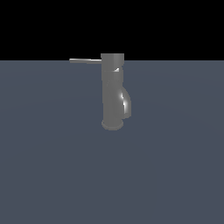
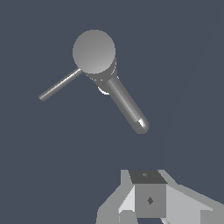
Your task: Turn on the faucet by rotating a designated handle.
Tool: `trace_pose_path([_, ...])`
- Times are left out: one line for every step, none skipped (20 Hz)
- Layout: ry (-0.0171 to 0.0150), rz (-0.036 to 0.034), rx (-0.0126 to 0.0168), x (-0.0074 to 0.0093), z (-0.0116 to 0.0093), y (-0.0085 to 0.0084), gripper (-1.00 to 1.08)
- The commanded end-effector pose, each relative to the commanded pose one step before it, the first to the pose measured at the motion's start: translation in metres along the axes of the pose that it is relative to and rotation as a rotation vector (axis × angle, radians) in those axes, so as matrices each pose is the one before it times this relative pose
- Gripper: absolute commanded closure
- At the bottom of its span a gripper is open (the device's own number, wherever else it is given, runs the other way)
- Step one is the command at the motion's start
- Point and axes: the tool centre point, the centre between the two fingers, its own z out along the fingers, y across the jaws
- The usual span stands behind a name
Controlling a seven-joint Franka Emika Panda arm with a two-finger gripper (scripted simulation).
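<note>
A flat slate-blue floor [image 1: 52,175] is spreading out under a black backdrop, and the faucet [image 1: 113,94] is standing upright near the middle of it. We are hovering above it, well apart from the handle [image 1: 85,61], which is jutting sideways from the cap toward the exterior view's left. Nothing is looking turned yet, so by our judgement the whole approach and rotation are remaining. Our gripper [image 2: 148,205] is only partly showing; we cannot tell whether it is spread or closed. Open room is lying all around the lever
</note>
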Motion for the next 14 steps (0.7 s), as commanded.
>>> trace_pose_path([-0.00520,0.06040,0.00371,0.01059,0.00694,-0.01138,1.08])
trace_pose_path([-0.00179,0.02377,0.00075,0.00382,0.00295,-0.00471,1.08])
trace_pose_path([-0.00165,0.02382,0.00054,0.00367,0.00305,-0.00481,1.08])
trace_pose_path([-0.00151,0.02387,0.00034,0.00352,0.00315,-0.00490,1.08])
trace_pose_path([-0.00136,0.02391,0.00015,0.00336,0.00325,-0.00499,1.08])
trace_pose_path([-0.00119,0.02395,-0.00003,0.00320,0.00334,-0.00507,1.08])
trace_pose_path([-0.00102,0.02397,-0.00020,0.00303,0.00344,-0.00515,1.08])
trace_pose_path([-0.00083,0.02400,-0.00037,0.00286,0.00353,-0.00521,1.08])
trace_pose_path([-0.00063,0.02401,-0.00052,0.00268,0.00362,-0.00528,1.08])
trace_pose_path([-0.00043,0.02403,-0.00066,0.00250,0.00371,-0.00534,1.08])
trace_pose_path([-0.00022,0.02403,-0.00078,0.00232,0.00380,-0.00539,1.08])
trace_pose_path([0.00000,0.02403,-0.00090,0.00214,0.00389,-0.00543,1.08])
trace_pose_path([0.00023,0.02403,-0.00100,0.00195,0.00398,-0.00547,1.08])
trace_pose_path([0.00046,0.02402,-0.00108,0.00176,0.00406,-0.00550,1.08])
